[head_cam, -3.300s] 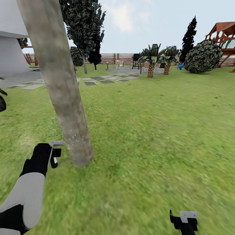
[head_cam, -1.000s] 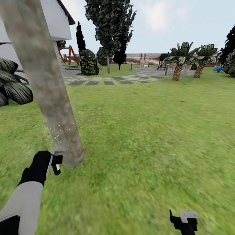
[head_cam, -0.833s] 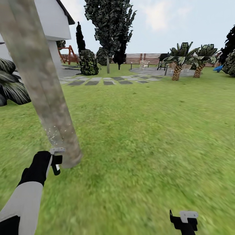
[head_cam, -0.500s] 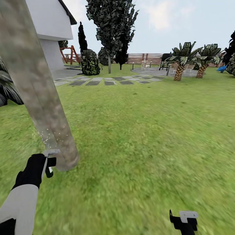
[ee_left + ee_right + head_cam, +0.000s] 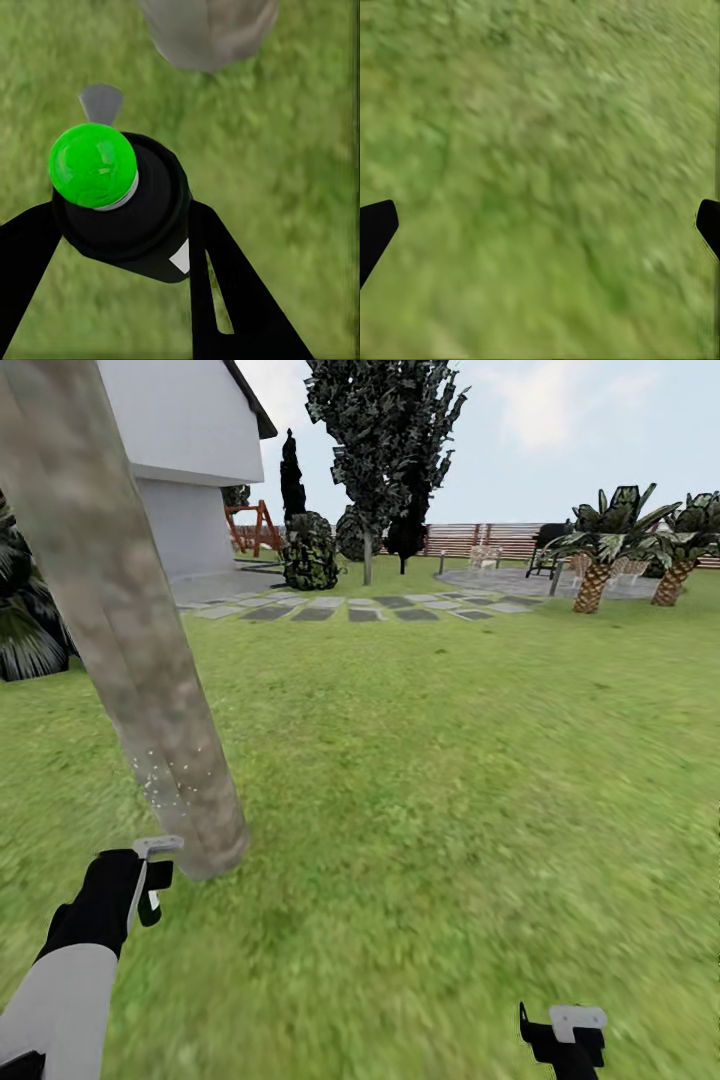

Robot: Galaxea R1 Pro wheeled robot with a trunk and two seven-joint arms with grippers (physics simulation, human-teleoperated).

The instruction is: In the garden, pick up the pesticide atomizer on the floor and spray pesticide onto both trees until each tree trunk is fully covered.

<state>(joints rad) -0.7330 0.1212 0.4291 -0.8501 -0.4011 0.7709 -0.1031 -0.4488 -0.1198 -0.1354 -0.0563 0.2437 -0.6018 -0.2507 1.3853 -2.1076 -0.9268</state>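
Now the left tool pinches the pesticide atomizer at lower left, beside the tree trunk; probably light, rigid, best gripped round its body. Right tool is spread.

Through the right wrist camera I see the grass, a mottled green lawn with darker and lighter patches, soft and blurred so that no single blade stands out. The two black fingertips of my right gripper poke in at opposite edges of the picture, set far apart, with bare turf across the whole gap between them. Nothing sits between the fingers, and they touch nothing that I can make out.
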